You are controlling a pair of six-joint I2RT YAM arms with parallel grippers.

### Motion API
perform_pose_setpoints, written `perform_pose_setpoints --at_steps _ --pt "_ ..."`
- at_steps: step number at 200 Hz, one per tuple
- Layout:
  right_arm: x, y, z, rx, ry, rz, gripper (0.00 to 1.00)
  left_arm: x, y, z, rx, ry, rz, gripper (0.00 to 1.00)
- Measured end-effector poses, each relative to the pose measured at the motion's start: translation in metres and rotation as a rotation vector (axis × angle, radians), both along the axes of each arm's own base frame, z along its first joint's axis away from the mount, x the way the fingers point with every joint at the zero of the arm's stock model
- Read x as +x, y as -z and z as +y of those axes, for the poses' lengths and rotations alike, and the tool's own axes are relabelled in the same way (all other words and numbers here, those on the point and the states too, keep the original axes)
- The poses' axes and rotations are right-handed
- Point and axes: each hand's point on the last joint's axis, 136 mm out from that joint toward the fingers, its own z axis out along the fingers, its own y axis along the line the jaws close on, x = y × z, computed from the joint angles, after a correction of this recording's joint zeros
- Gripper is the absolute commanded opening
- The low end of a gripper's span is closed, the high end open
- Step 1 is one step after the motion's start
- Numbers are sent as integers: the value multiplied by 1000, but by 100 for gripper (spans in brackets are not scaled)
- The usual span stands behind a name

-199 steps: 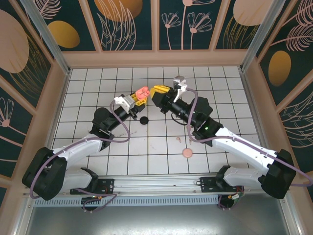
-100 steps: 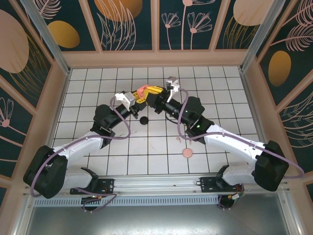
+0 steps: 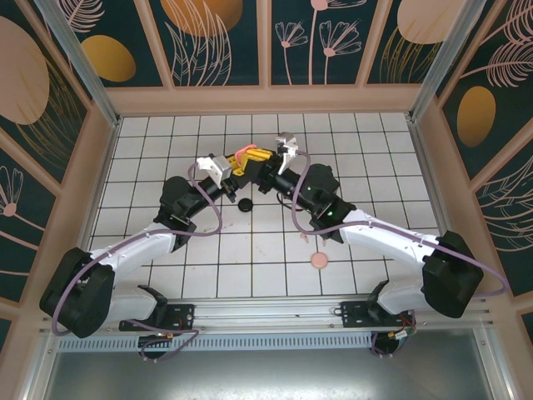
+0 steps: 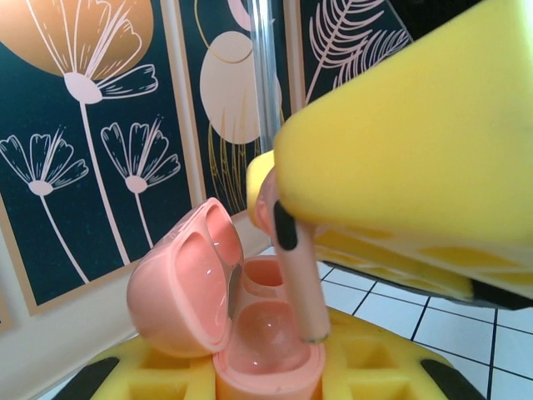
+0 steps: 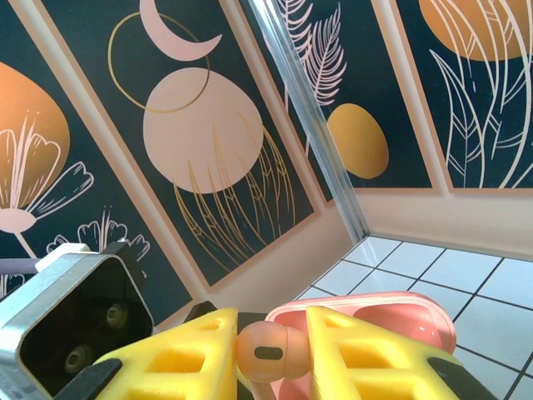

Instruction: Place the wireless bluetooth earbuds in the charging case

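Leftward the right gripper has swung, pinching a pink earbud stem-down just above the open pink charging case clamped in the left gripper. I'd ease it down slowly, stem lined up with an empty socket, releasing only once seated.

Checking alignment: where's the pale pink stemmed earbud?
Left wrist view, centre: the pale pink stemmed earbud hangs pinched in the right gripper, stem down over the open pink charging case.

the earbud in the right claw hangs over the case in the left claw.
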Motion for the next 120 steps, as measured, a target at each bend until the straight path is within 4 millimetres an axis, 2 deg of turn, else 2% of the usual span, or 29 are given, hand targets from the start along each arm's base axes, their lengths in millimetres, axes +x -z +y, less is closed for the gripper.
perform_pose_setpoints --at_steps 120 --pt "5 8 3 -24 26 -12 24 1 3 0 -4 1 27 0"
